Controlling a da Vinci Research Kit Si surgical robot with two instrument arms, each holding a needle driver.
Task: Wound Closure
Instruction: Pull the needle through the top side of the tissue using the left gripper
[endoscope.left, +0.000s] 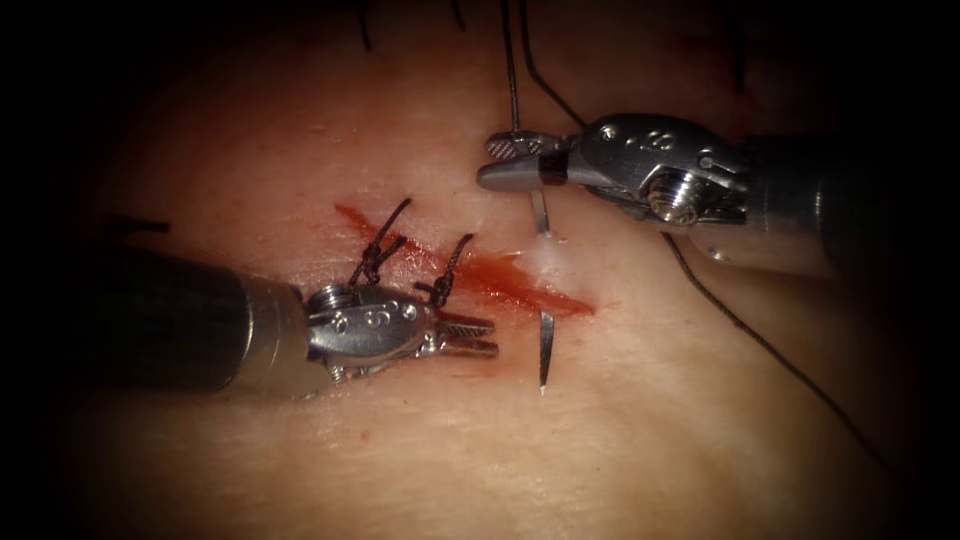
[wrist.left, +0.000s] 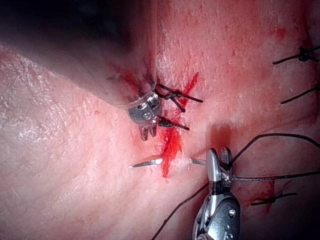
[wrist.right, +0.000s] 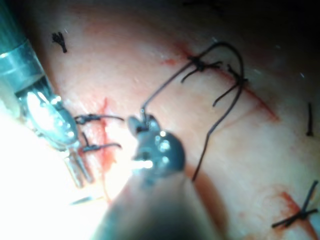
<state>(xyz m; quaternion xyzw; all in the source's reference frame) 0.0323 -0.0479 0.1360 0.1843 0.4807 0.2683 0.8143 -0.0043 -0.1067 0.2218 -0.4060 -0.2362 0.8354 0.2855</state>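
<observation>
The cut (endoscope.left: 500, 278) runs slantwise across the tissue (endoscope.left: 620, 420), wet with red fluid. The curved needle (endoscope.left: 545, 350) is in the tissue under the cut. It enters on the upper side, and its pointed tip stands out on the lower side (wrist.left: 147, 163). My right tool (endoscope.left: 512, 160) is shut on the needle's rear part just above the entry point. My left tool (endoscope.left: 478, 337) lies on the left side with its jaws slightly open and holding nothing, a short way from the tip. Thread (endoscope.left: 760, 340) trails from the right tool toward the lower right.
Two knotted stitches (endoscope.left: 375, 255) (endoscope.left: 445, 280) with short cut ends cross the cut beside the left tool's wrist. More thread (endoscope.left: 513, 80) runs up past the right tool. Other finished stitches (wrist.left: 302, 54) sit farther off on the tissue.
</observation>
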